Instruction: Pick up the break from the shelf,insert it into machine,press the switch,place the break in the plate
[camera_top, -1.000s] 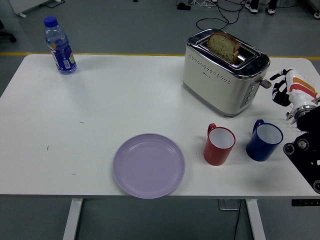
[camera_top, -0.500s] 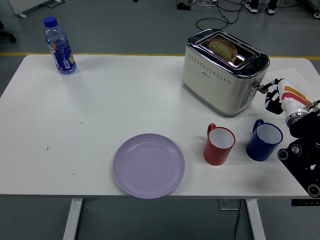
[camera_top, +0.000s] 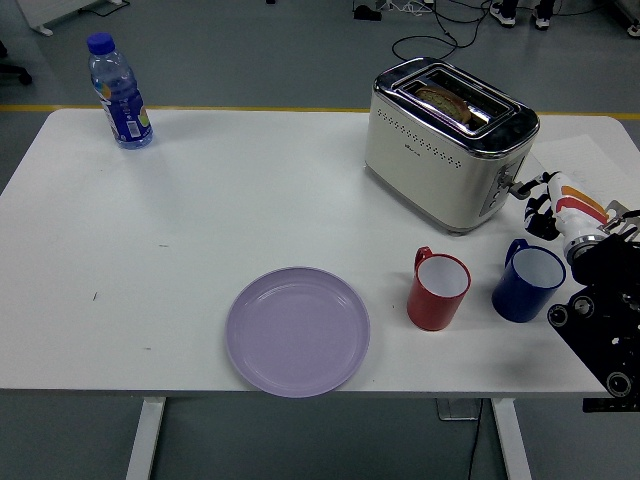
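A cream and chrome toaster (camera_top: 440, 165) stands at the back right of the white table. A slice of brown bread (camera_top: 447, 100) sits low in its slot, with only its top edge showing. My right hand (camera_top: 540, 203), white with black fingers, is at the toaster's right end. Its curled fingers rest on the side lever (camera_top: 515, 187), which is low on that end. An empty lilac plate (camera_top: 297, 330) lies near the table's front edge. No shelf is in view.
A red mug (camera_top: 438, 291) and a blue mug (camera_top: 527, 282) stand in front of the toaster, the blue one just below my right hand. A water bottle (camera_top: 120, 95) with a blue cap stands at the far left corner.
My right hand moved left and down onto the toaster's lever, which went down. The bread sank from standing well above the slot to sitting almost wholly inside it.
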